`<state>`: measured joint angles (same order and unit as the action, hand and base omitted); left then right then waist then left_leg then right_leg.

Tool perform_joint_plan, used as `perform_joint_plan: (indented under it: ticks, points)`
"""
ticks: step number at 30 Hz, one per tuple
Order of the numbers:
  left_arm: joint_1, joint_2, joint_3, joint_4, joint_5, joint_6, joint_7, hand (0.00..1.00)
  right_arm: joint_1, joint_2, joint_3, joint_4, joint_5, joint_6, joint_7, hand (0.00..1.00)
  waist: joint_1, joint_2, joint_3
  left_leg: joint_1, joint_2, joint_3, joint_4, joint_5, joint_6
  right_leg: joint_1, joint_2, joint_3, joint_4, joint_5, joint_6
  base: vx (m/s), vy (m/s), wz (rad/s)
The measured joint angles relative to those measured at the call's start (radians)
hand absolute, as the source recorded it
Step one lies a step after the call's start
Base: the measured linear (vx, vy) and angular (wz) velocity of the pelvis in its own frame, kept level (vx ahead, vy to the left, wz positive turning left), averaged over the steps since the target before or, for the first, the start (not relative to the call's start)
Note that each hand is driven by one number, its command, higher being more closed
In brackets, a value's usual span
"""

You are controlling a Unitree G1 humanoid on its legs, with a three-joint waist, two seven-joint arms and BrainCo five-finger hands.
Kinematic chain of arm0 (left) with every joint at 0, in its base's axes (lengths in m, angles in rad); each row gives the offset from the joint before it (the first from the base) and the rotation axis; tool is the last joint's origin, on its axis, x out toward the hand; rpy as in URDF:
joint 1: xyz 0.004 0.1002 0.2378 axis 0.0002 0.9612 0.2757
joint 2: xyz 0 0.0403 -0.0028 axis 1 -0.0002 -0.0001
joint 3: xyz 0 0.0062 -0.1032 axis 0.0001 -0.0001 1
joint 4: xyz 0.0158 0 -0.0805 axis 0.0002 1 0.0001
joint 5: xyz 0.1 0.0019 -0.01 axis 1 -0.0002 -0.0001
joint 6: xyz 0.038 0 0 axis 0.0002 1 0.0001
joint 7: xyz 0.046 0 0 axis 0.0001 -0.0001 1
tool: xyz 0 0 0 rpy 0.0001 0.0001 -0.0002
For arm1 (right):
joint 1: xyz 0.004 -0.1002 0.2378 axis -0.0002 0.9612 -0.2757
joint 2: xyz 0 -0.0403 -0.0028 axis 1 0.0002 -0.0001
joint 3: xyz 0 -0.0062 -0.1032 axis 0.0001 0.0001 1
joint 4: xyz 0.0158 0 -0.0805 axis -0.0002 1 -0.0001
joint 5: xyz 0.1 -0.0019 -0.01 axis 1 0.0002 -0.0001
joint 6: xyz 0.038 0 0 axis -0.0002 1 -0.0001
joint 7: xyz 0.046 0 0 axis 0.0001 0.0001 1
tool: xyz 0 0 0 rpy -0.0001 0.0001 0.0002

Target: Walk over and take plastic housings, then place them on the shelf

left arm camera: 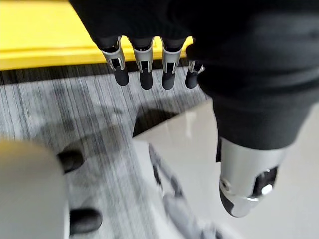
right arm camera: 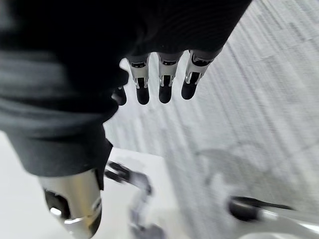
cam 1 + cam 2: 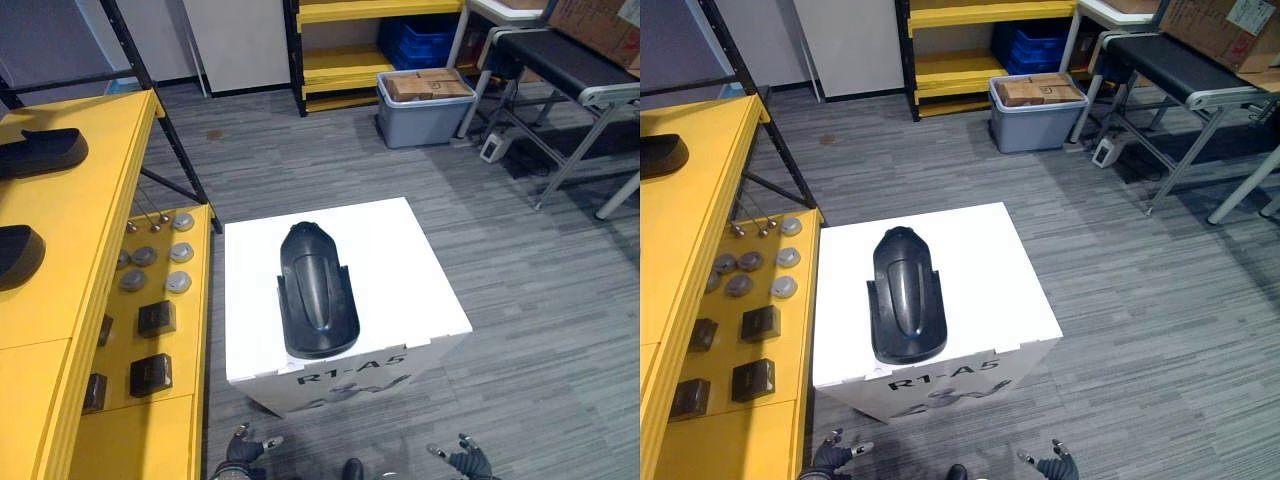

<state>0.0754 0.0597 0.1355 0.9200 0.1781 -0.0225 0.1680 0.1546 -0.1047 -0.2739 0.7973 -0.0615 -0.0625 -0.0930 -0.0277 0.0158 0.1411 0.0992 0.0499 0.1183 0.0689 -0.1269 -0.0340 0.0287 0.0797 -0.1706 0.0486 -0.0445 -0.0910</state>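
Housing [image 3: 317,292] on white box [image 3: 410,265], cartons [image 3: 428,84] in bin [image 3: 425,126]

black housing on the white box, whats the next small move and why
Probably lift both hands up and forward toward the black housing. It lies untouched on the white box, while the left hand and the right hand hang low, short of the box, fingers relaxed and empty.

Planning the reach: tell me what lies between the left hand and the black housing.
In the left eye view, only the white box's near edge and front face lie between the left hand and the black housing.
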Motion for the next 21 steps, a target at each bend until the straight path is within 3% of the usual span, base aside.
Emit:
perform_joint_plan:
  ticks: [4, 6, 12, 17, 21]
  points:
    - [0.016, 0.026, 0.013, -0.025, 0.002, -0.002, -0.003, 0.0, 0.007, -0.035, -0.081, -0.217, -0.006, 0.001, -0.015, 0.0, -0.001, -0.001, -0.002, 0.013, -0.014, 0.016, -0.004, 0.001, 0.002, 0.012, -0.014, 0.018, -0.008, -0.003, 0.018, 0.07, 0.12, -0.1]
    - [0.034, 0.034, 0.015, -0.037, 0.002, -0.004, -0.01, 0.0, 0.041, -0.107, -0.084, -0.448, -0.028, 0.001, -0.022, 0.0, -0.007, -0.002, -0.003, 0.015, -0.021, 0.016, -0.005, 0.001, 0.002, 0.017, -0.019, 0.025, -0.021, 0.002, 0.026, 0.03, 0.106, -0.09]
    - [0.086, 0.031, -0.005, -0.036, 0.002, -0.008, -0.031, 0.0, 0.03, -0.233, -0.11, -0.797, -0.126, -0.009, -0.003, 0.0, -0.014, -0.018, -0.028, 0.025, -0.025, 0.014, -0.016, 0.003, 0.004, 0.032, -0.021, 0.025, -0.041, 0.005, 0.031, 0.01, 0.033, 0.0]
    - [0.092, 0.032, -0.013, -0.031, 0.002, -0.023, -0.048, 0.0, -0.081, -0.3, 0.044, -0.937, -0.136, -0.071, 0.008, 0.0, -0.016, -0.016, -0.035, 0.025, -0.026, 0.007, -0.03, 0.008, 0.013, 0.032, -0.021, 0.02, -0.044, 0.012, 0.036, -0.07, 0.025, 0.04]
    - [0.084, 0.037, -0.043, -0.032, 0.002, -0.04, -0.049, 0.0, -0.228, -0.291, 0.234, -0.88, -0.163, -0.096, 0.015, 0.0, 0.002, -0.014, -0.041, 0.011, -0.032, -0.018, -0.032, 0.016, 0.026, 0.039, -0.023, 0.004, -0.088, 0.046, 0.039, -0.08, 0.031, 0.12]
